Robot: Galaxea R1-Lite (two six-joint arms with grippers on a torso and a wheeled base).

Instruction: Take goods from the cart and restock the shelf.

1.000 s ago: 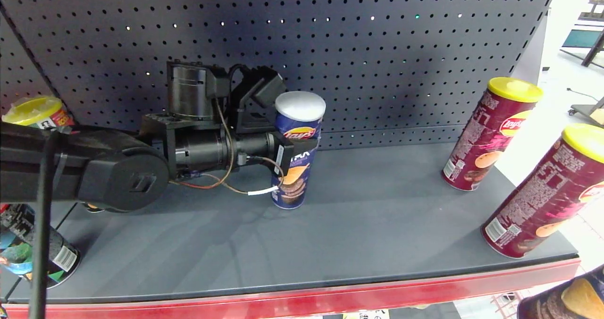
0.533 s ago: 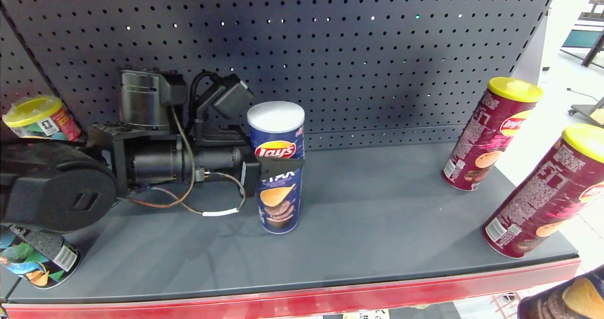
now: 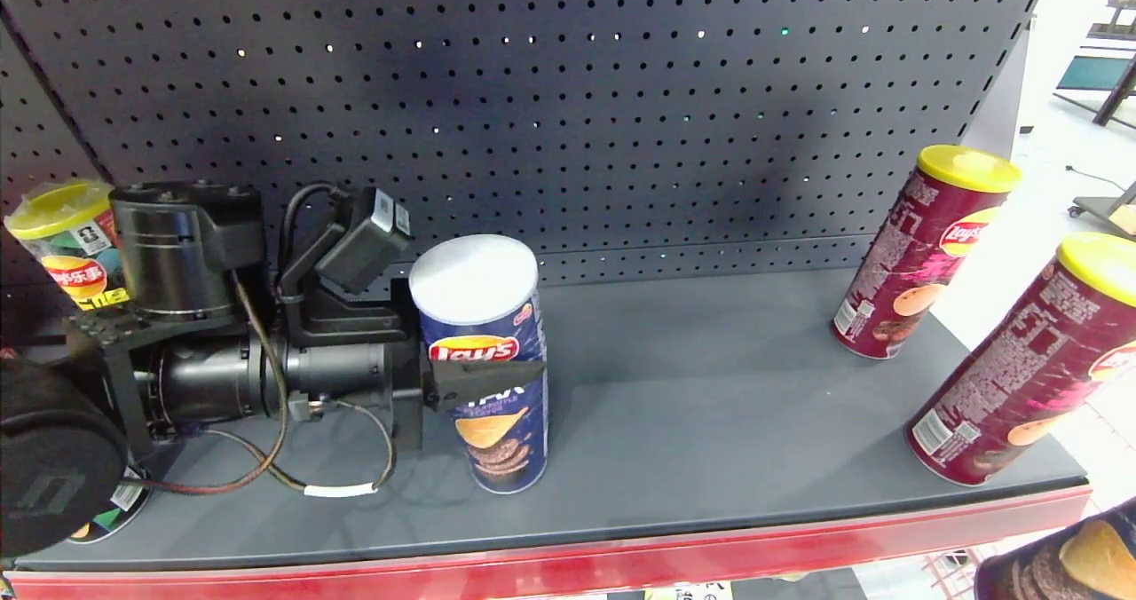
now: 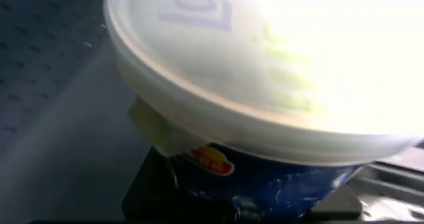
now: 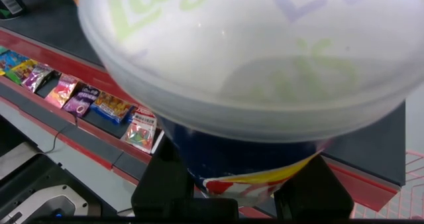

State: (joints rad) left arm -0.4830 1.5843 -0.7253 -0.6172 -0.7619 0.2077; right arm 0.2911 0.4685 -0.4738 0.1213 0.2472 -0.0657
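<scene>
In the past second I have drawn my left gripper [image 3: 479,365] back, carrying the blue can [image 3: 497,440] from deep on the shelf [image 3: 710,422] toward its front edge and to the left. The can, about upright before, now leans slightly to the left.

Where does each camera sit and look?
Head view: on the head, looking down at the grey metal shelf; left arm shows, its left end effector clamping a blue cylindrical chip can with white plastic lid.
Left wrist view: on the left wrist, facing that can's lid up close.
Right wrist view: on the right wrist, right end effector gripping a second blue chip can.
Shared: head and left wrist views both show the first can.
</scene>
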